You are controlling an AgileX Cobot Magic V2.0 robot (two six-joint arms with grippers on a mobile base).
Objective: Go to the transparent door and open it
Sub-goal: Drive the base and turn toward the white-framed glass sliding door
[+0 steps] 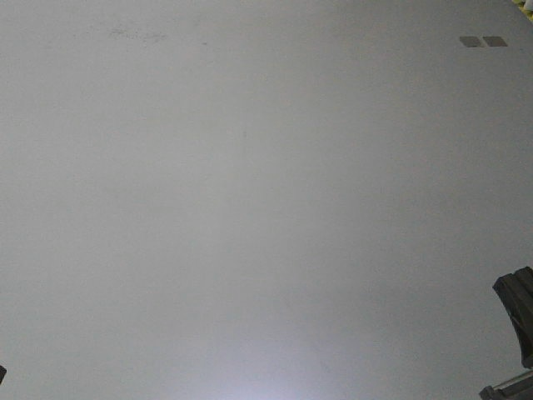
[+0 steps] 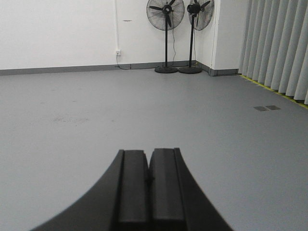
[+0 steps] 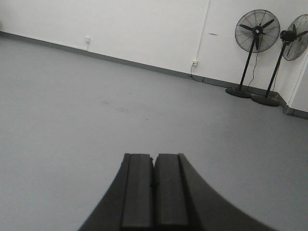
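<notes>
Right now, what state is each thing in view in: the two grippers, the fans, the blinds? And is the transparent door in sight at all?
Left gripper: shut, fingers together, nothing held.
Right gripper: shut, fingers together, nothing held.
Left fan: upright, blades sharply visible, apparently not spinning.
Right fan: upright, blades also appear still.
Vertical blinds: drawn across, slats hanging straight.
Transparent door: not in any view.
</notes>
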